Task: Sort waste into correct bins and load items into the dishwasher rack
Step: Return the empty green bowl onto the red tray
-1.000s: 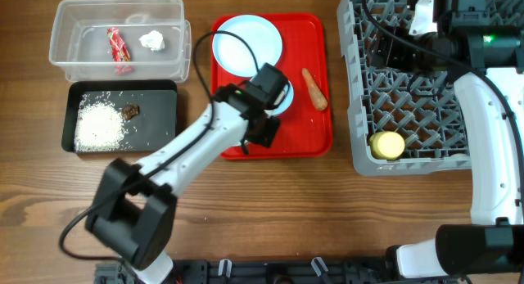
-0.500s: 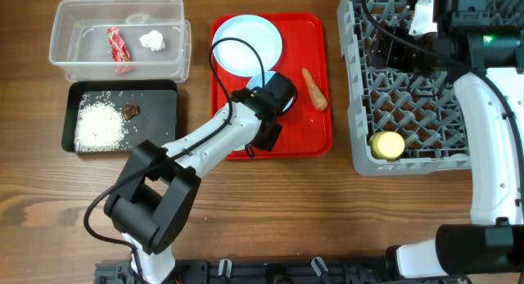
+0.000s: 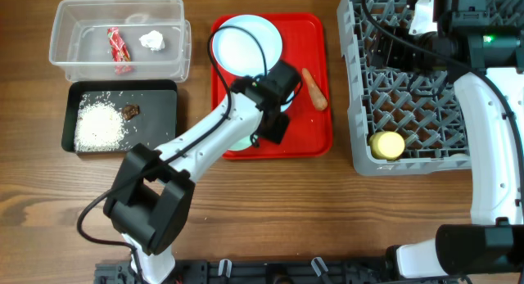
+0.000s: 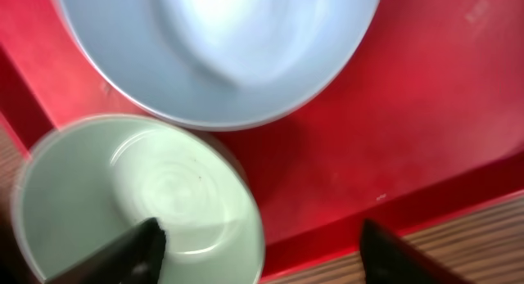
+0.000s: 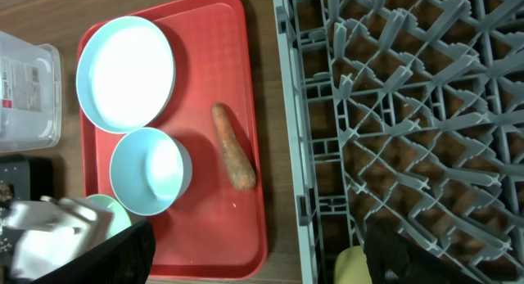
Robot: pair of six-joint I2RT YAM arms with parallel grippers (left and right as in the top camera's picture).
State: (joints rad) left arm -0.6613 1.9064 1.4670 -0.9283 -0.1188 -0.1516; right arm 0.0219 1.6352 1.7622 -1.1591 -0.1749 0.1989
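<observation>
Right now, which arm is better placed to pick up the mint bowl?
Left. The left gripper hangs open directly over the mint bowl on the red tray; the right gripper sits off above the dishwasher rack.

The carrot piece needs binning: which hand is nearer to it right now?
Left. The left hand is over the front of the red tray, beside the mint bowl, a little left of the carrot piece. The right hand hangs above the dishwasher rack, farther away.
</observation>
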